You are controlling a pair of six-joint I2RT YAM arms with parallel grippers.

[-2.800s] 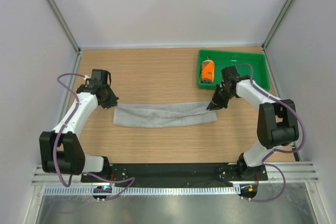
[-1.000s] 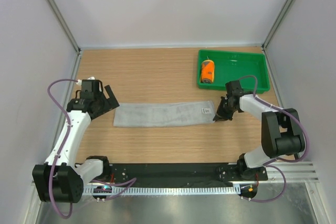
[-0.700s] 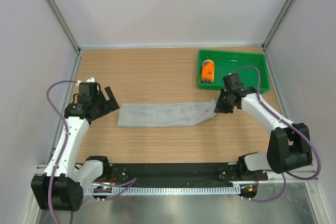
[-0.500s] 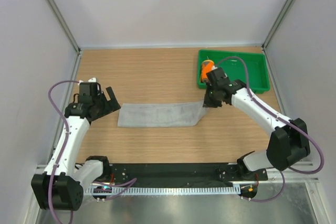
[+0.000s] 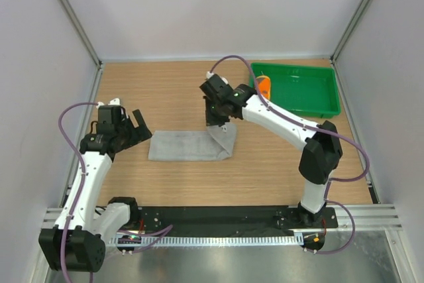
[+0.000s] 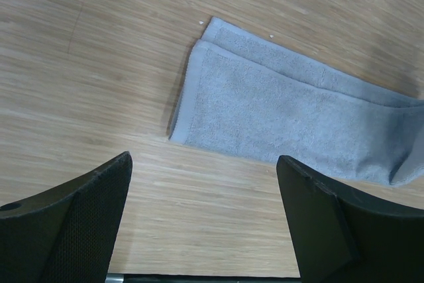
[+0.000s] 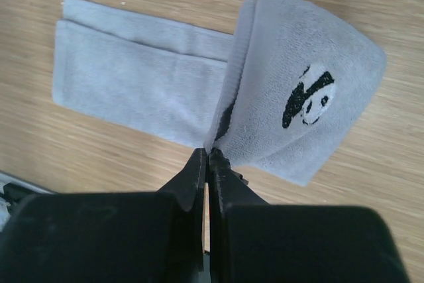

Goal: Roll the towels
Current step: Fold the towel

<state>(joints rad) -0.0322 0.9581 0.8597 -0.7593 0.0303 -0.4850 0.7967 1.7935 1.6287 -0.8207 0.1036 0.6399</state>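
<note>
Right gripper (image 7: 208,154) tight on grey towel (image 7: 132,77) end; left gripper (image 6: 204,164) spread nearby, apparently empty.

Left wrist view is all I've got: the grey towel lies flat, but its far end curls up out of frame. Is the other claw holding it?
Observer: Yes. The right claw is shut on the grey towel, pinching its lifted end.
Operator: Where is that end?
Observer: From the top, it is held up above the towel's right part, folded back over it.
Operator: And the second towel?
Observer: The orange towel sits at the left end of the green tray, partly hidden by the right arm.
</note>
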